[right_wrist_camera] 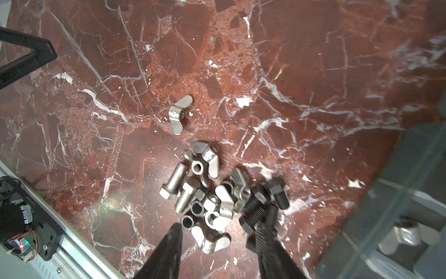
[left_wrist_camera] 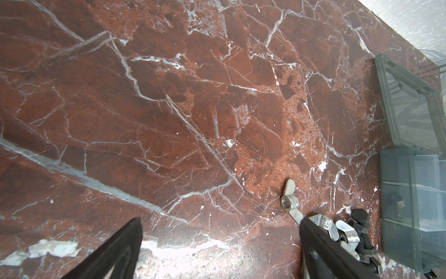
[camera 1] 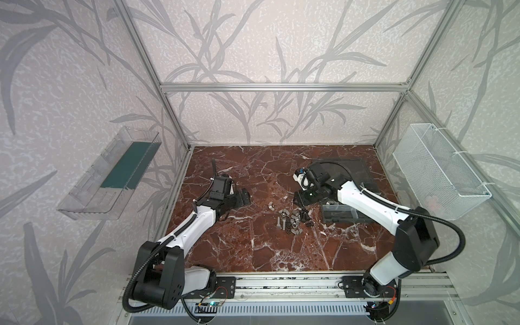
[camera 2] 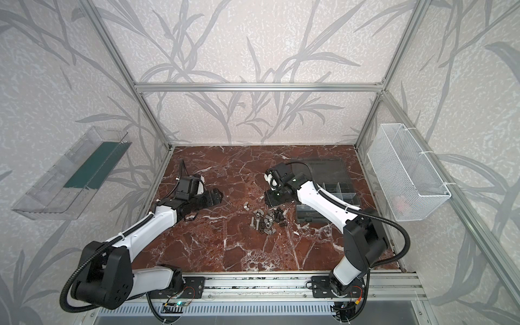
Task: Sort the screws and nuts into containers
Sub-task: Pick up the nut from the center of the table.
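Observation:
The screws (right_wrist_camera: 173, 181) and nuts (right_wrist_camera: 212, 203), silver and black, lie heaped mid-table in both top views (camera 1: 292, 221) (camera 2: 266, 221). One silver wing nut (right_wrist_camera: 179, 113) (left_wrist_camera: 290, 201) lies apart from the heap. My right gripper (right_wrist_camera: 218, 228) (camera 1: 299, 198) hangs open over the heap's edge, a wing nut (right_wrist_camera: 212, 239) lying loose between its fingers. The containers are compartments of a grey organiser box (camera 1: 342, 216) (camera 2: 312, 218) right of the heap; one holds a wing nut (right_wrist_camera: 407, 238). My left gripper (left_wrist_camera: 219, 224) (camera 1: 243, 197) is open and empty, left of the heap.
The box's flat lid (camera 1: 351, 171) lies behind it. A clear tray with a green strip (camera 1: 112, 174) hangs on the left wall and a white wire basket (camera 1: 439, 171) on the right wall. An aluminium rail (camera 1: 281, 284) runs along the table's front edge.

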### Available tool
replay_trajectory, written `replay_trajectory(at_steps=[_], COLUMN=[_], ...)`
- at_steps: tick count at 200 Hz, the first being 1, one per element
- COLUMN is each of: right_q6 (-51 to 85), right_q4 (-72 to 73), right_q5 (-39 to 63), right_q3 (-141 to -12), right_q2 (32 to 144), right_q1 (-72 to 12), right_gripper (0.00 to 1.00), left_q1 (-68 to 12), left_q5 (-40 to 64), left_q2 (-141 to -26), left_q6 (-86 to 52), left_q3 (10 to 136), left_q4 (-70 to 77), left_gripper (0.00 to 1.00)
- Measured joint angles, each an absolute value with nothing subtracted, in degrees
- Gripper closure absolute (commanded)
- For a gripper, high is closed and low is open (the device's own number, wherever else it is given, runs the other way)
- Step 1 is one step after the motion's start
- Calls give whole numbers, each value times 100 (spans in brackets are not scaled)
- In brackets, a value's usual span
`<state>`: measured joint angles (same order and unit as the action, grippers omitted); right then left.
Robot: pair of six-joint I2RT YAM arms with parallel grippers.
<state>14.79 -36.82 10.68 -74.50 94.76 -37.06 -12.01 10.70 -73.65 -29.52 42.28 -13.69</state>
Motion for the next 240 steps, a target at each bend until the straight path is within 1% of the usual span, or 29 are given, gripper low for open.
replay_trajectory(at_steps=[40,71,114,177,240], right_q6=[1964,2324,2652,2869,2904], right_q4=[-3647,-3653,-3894,-4145,-4222], right_q5=[858,742,473,357,303], right_q3=[-8180,-8530,-9336,-9966,-10202], right_q2=[10409,10949,11716,12451,12739], right_q1=[-4104,-4331,-4657,-4827,-4829], right_gripper=[49,48,47,47,47], left_q1=[-1201,-1201,-1201,-1197,-1194], left_q5=[1048,1024,991,862,794], left_q2=[-7365,-7365,-7365,-7251,-7201], left_q6=[-2941,-2910,-2877,-2799,-2740], left_q3=[4228,4228,4228,4226,4215], left_q4=[-1396,-1448,-1474,-1479,-1487], left_gripper=[1,1,1,1,1])
